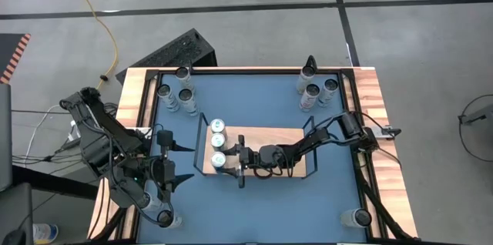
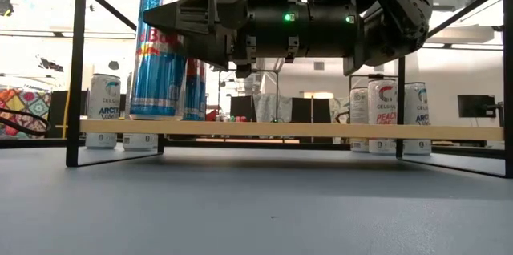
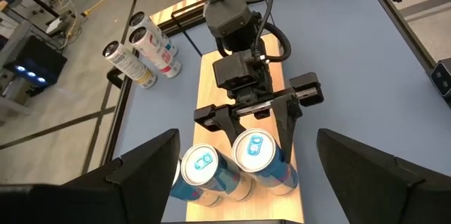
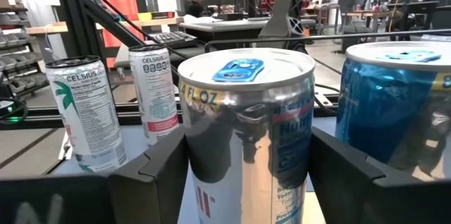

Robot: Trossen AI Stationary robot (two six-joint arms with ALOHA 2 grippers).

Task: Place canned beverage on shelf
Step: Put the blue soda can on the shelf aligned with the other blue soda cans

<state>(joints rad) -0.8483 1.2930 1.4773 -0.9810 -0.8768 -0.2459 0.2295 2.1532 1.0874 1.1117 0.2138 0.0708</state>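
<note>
right end effector (image 1: pixel 231 166) straddles the near can (image 1: pixel 219 160) upright on the shelf (image 1: pixel 296 137), fingers closed on its sides, gripping; left end effector (image 1: pixel 179 162) hangs open alongside.

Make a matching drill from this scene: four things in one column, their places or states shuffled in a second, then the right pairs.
Things:
1. right gripper
2. left gripper
3. shelf
4. white cans

Places or states:
A. open, off the shelf's left end
B. grouped at the table's far right corner
C. bears three blue cans at its left end
D. jaws either side of a shelf can

Pairs: 1-D, 2-A, 3-C, 4-B
</note>
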